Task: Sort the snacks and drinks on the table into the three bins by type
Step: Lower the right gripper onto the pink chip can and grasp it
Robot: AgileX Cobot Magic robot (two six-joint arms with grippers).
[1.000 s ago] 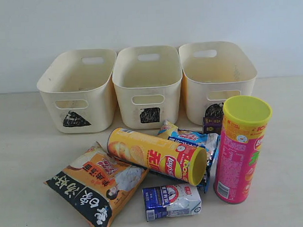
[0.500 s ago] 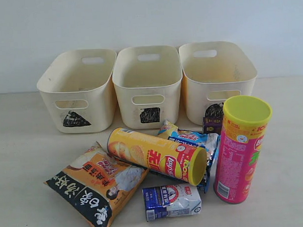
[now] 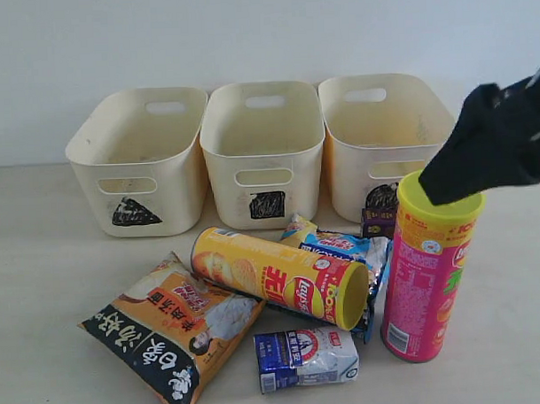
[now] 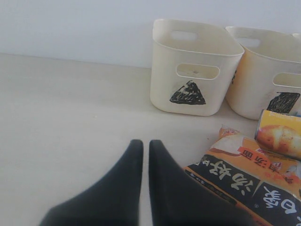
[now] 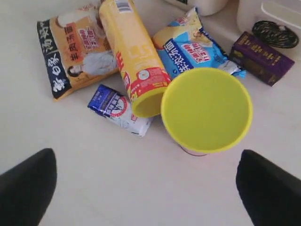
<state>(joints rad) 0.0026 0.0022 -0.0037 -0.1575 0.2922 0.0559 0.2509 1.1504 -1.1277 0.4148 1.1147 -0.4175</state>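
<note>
Right gripper [image 5: 146, 162] is hovering wide open over upright pink tube [image 3: 428, 285], holding nothing. Left gripper [image 4: 146, 147] is hanging nearly closed, empty, above pale table [image 4: 56, 108]. White wall [image 3: 246, 34] is behind.

The left hand [image 4: 143, 147] is made of two smooth, matt black fingers [image 4: 123, 188], each broad at the base and tapering to a narrow, rounded tip. The right hand [image 3: 492, 145] is the same plain matt black, and in the exterior view it appears as a bulky, angular shape with soft edges. In its own wrist view its fingers [image 5: 27, 188] appear only as two dark, rounded, slightly blurred lumps.
</note>
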